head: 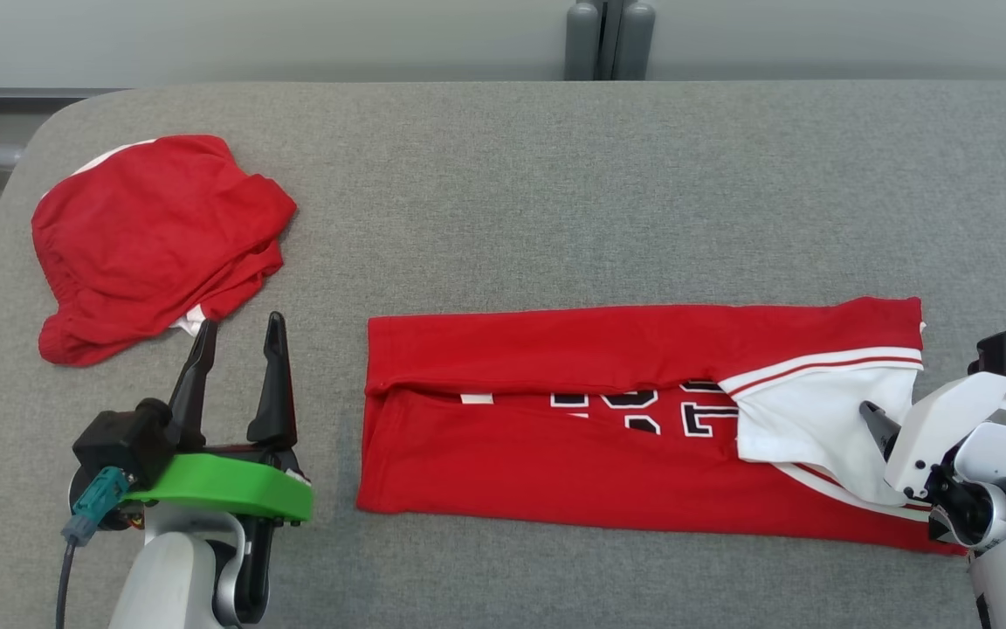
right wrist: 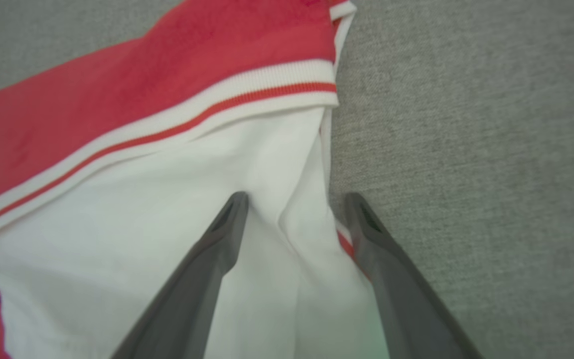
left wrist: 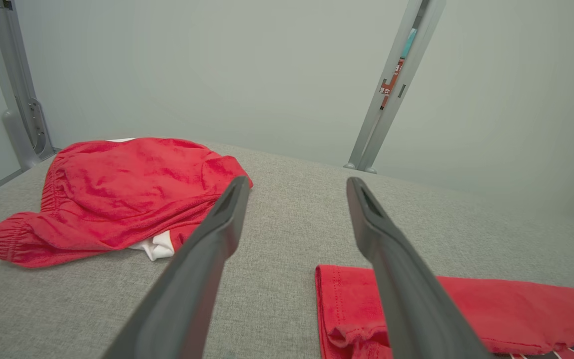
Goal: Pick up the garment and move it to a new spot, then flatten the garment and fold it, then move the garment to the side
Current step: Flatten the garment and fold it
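Note:
The garment (head: 555, 454) is a red jersey with black-and-white lettering, lying folded lengthwise in a long strip on the grey table (head: 555, 192). Its white sleeve (head: 809, 419) with red-striped trim lies turned over at the right end. My right gripper (head: 878, 424) hangs over that sleeve with its jaws open. In the right wrist view the right gripper (right wrist: 297, 199) straddles a raised white fold of the garment (right wrist: 117, 109). My left gripper (head: 241, 323) stands open and empty left of the jersey's left end. The left wrist view shows the left gripper (left wrist: 298, 180) above bare table beside the garment's hem (left wrist: 491, 304).
A second red garment (head: 154, 236) with white trim lies crumpled at the table's far left, just beyond my left fingertips; the left wrist view shows this crumpled garment (left wrist: 127, 194) too. The table's rounded left edge is close behind it. A grey post (head: 608, 39) stands beyond the far edge.

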### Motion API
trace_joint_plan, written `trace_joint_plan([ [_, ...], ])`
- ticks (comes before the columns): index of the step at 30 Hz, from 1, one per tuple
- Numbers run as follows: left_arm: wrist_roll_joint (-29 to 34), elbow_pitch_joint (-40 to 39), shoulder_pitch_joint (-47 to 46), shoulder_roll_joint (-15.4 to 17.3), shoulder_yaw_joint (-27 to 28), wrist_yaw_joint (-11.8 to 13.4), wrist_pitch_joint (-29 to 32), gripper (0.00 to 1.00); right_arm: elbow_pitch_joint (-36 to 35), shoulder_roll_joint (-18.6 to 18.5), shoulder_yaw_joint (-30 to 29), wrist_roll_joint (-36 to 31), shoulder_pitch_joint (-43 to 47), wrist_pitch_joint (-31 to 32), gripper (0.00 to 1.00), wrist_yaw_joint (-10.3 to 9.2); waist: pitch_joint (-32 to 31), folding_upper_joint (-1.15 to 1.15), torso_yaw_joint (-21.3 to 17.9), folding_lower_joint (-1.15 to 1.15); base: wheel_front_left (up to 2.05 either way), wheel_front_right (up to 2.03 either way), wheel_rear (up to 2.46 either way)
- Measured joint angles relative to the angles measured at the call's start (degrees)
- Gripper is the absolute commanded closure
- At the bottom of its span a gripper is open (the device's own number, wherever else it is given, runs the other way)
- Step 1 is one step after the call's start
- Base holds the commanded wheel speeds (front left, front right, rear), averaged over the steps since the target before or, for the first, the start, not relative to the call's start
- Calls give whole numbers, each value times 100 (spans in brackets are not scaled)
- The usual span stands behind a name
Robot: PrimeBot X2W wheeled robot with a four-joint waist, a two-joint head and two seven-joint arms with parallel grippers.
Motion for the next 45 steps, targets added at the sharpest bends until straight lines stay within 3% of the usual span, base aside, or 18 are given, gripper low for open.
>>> trace_joint_plan([
  [1, -1, -1, -1, 0, -9, 0, 0, 0, 54, -4, 3, -1, -31, -43, 88, 0, 2, 0, 17, 0, 0, 0, 0],
  [2, -8, -1, -1, 1, -15, 0, 0, 0, 101, -18, 11, -8, -53, -85, 100, 0, 3, 0, 29, 0, 0, 0, 0],
  [8, -77, 18, 0, 42, -19, 0, 0, 0, 344, -87, 42, -131, -204, -319, 100, 10, -7, 0, 9, 0, 0, 0, 0],
  [13, -100, 15, 12, 47, -13, 0, 0, 0, 352, -305, -290, -377, -234, -474, 100, 8, -60, 0, -46, 0, 0, 0, 0],
  [21, -107, 9, 79, 54, -1, 0, 0, 0, -238, -795, -1016, -1007, -32, -337, 100, 5, -167, 0, -193, 0, 0, 0, 0],
  [25, -116, 24, 95, 52, -27, 0, 0, 0, -773, -799, -1150, -1174, 76, -91, 100, 4, -234, 0, -256, 0, 0, 0, 0],
  [30, -149, 64, 131, 52, -79, 0, 0, 0, -1768, -445, -682, -1140, 270, 389, 100, 3, -336, 0, -298, 0, 0, 0, 0],
  [36, -155, 119, 168, 68, -116, 0, 0, 0, -2855, 130, 394, -1085, 586, 1046, 100, 3, -473, 0, -315, 0, 0, 0, 0],
  [41, -155, 146, 170, 66, -172, 0, 0, 0, -2921, 470, 1339, -1090, 592, 1163, 100, 4, -523, 0, -270, 0, 0, 0, 0],
  [45, -179, 169, 170, 62, -305, -1, 0, 0, -2415, 687, 1867, -1116, 365, 1160, 100, 3, -525, 0, -191, 0, 0, 0, 0],
])
